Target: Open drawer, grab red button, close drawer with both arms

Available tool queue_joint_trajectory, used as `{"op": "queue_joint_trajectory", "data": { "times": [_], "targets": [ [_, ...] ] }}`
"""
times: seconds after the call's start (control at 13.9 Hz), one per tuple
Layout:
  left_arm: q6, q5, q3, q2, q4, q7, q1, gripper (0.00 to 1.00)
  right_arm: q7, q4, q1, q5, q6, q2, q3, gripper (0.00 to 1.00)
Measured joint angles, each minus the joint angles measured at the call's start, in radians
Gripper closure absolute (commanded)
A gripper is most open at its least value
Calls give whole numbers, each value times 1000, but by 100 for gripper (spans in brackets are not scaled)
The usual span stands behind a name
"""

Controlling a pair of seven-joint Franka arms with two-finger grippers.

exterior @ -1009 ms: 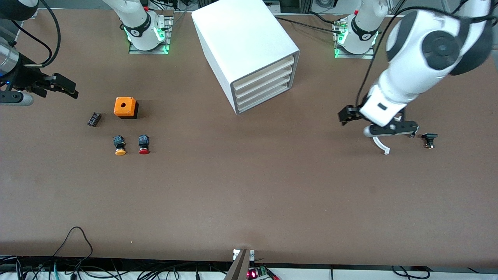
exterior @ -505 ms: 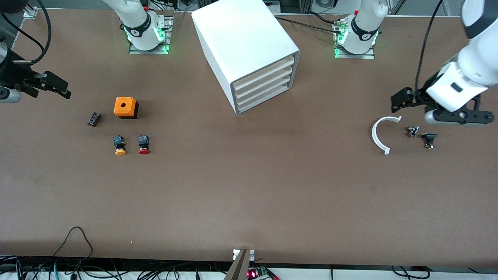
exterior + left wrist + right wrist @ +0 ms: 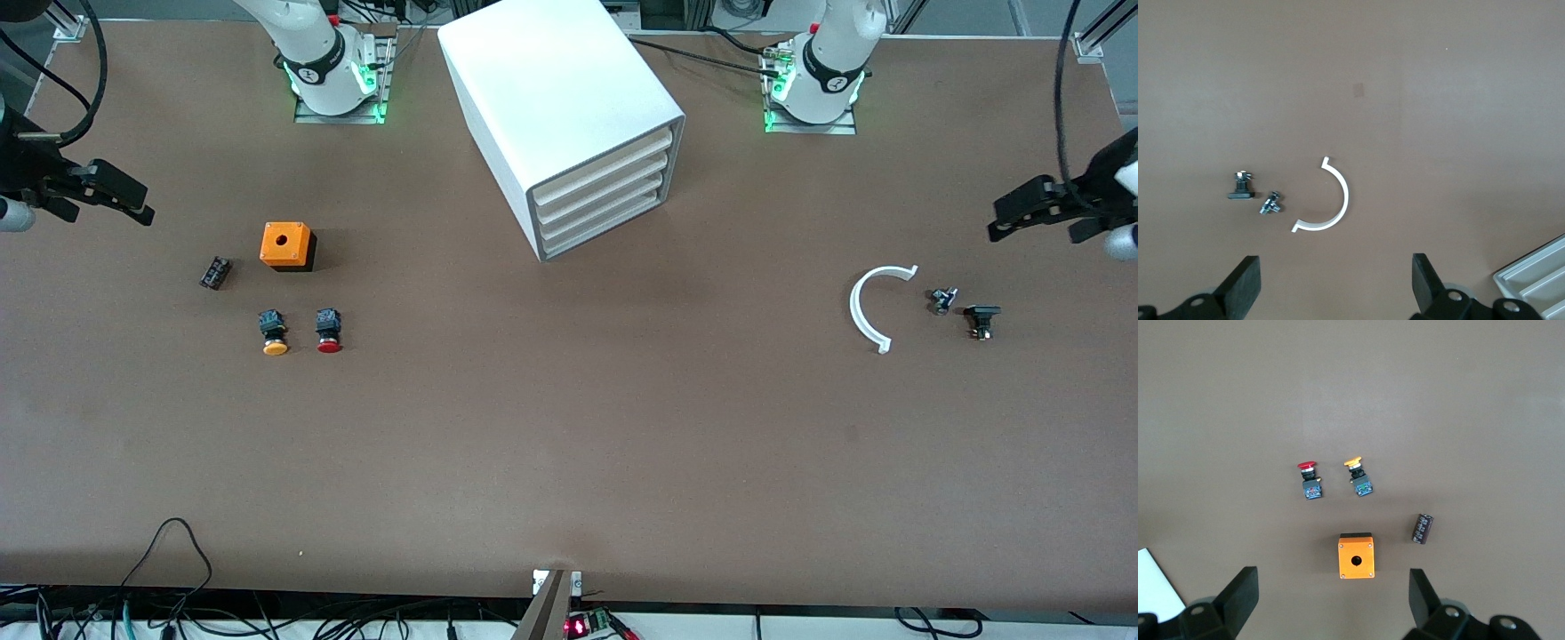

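The white cabinet (image 3: pixel 560 107) stands mid-table between the arm bases, its four tray drawers (image 3: pixel 605 191) all shut; a corner of it shows in the left wrist view (image 3: pixel 1538 270). The red-capped button (image 3: pixel 329 331) lies on the table toward the right arm's end, beside an orange-yellow-capped one (image 3: pixel 275 332); both show in the right wrist view, the red one (image 3: pixel 1309 477) and the yellow one (image 3: pixel 1357 476). My right gripper (image 3: pixel 116 194) is open and empty, high over the table's right-arm end. My left gripper (image 3: pixel 1022 213) is open and empty, high over the left-arm end.
An orange box with a hole (image 3: pixel 287 246) and a small dark cylinder (image 3: pixel 214 272) lie near the buttons. A white half-ring (image 3: pixel 869 307) and two small black parts (image 3: pixel 942 300) (image 3: pixel 981 319) lie toward the left arm's end. Cables run along the table's front edge.
My left arm has swung up and away from the half-ring and small parts toward the table's end. My right gripper has drawn back slightly toward its end. Nothing on the table moved.
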Motion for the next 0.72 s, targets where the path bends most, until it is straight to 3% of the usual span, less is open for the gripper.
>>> {"op": "queue_joint_trajectory", "data": {
  "times": [0.72],
  "targets": [
    [-10, 0, -3, -2, 0, 29, -1, 0, -2, 2, 2, -54, 0, 0, 6, 0]
  ]
}}
